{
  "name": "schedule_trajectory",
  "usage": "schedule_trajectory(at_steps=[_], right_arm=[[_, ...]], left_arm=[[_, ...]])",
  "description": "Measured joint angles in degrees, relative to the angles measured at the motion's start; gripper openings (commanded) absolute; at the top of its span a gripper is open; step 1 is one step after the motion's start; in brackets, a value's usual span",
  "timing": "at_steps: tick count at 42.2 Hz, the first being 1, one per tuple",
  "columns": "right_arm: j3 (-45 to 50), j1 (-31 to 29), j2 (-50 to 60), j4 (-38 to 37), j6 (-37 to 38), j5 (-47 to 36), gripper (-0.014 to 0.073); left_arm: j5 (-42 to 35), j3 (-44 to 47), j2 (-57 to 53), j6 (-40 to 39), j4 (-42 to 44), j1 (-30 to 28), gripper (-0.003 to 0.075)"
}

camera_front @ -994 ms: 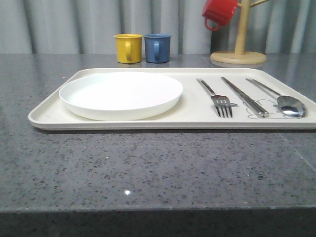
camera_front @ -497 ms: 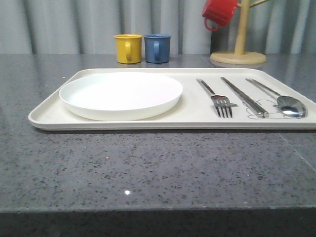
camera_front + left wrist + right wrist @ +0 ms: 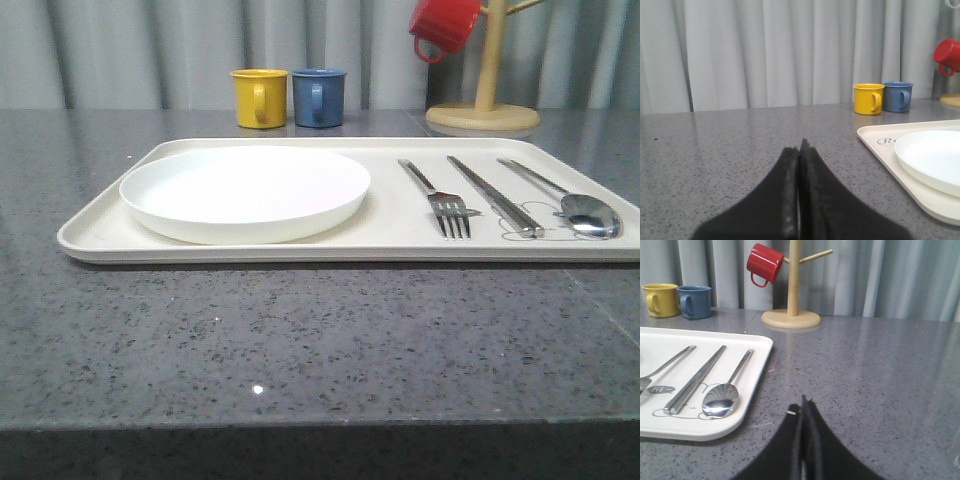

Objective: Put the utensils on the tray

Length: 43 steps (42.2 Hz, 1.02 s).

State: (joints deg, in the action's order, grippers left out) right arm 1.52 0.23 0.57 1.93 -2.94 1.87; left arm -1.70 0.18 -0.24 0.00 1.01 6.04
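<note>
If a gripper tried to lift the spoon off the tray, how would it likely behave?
The spoon looks like polished metal, so probably stiff and slippery. It lies flat on the tray, likely hard to get fingers under. Its rounded bowl might rock or pivot if pushed.

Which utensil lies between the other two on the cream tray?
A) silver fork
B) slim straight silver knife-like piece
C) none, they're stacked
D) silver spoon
B: on the cream rectangular tray, the slim straight silver knife-like piece lies between the silver metal fork and the silver spoon, all side by side.

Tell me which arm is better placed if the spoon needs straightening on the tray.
Right, probably. Its shut tool hovers above the table beside the tray edge nearest the spoon. The left tool, also shut, is by the plate end.
</note>
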Motion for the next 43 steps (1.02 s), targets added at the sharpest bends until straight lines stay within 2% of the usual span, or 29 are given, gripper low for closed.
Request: schedule_trajectory(at_steps=[20, 33, 43], right_arm=[[0.00, 0.00, 0.00, 0.10, 0.00, 0.00, -0.0066], [0.00, 0.00, 0.00, 0.10, 0.00, -0.10, -0.0066], [0.00, 0.00, 0.00, 0.10, 0.00, -0.11, -0.0066]], left_arm=[[0.00, 0.00, 0.00, 0.00, 0.00, 0.00, -0.0020], [0.00, 0.00, 0.00, 0.00, 0.00, -2.87, -0.0020], [0.00, 0.00, 0.00, 0.00, 0.00, -2.87, -0.0020]])
